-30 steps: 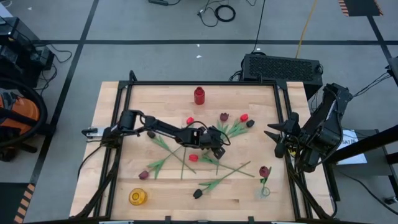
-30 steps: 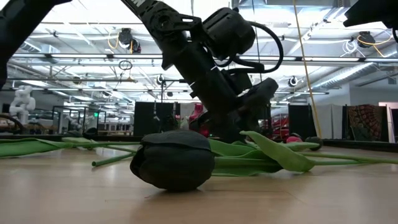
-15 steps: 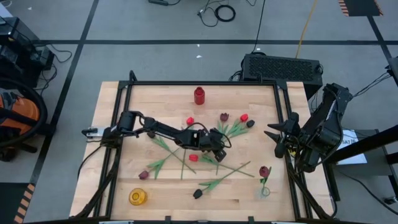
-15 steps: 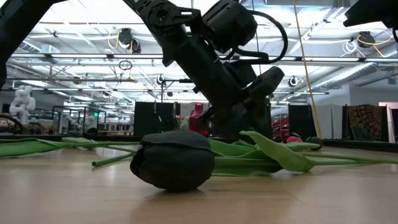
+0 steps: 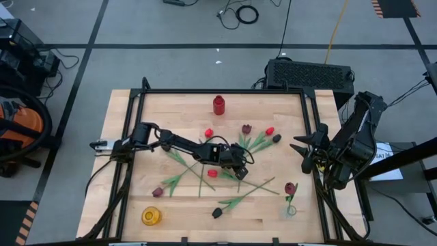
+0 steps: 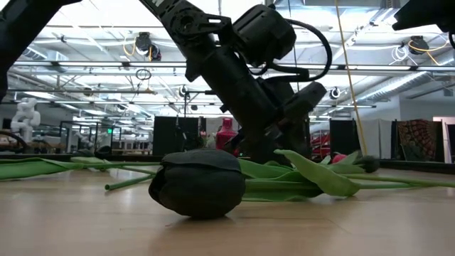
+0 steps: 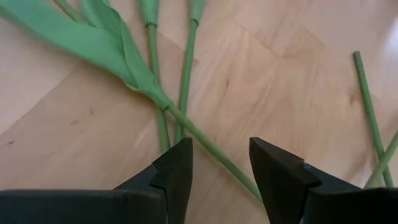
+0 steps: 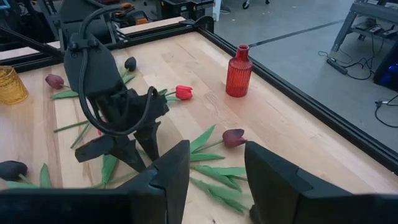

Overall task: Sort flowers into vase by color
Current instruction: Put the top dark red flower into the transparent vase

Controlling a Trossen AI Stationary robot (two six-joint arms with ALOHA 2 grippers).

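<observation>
Flower stem (image 7: pixel 211 149) between left end effector (image 7: pixel 219 163) fingers

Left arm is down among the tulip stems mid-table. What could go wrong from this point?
The left gripper is open low over the table, straddling one green stem where other stems cross beside it; closing here might catch two stems or drag the pile.

From the wrist view no flower head shows, so the colour picked could be wrong for the red vase or yellow vase.

The right gripper waits at the table's right edge.
</observation>
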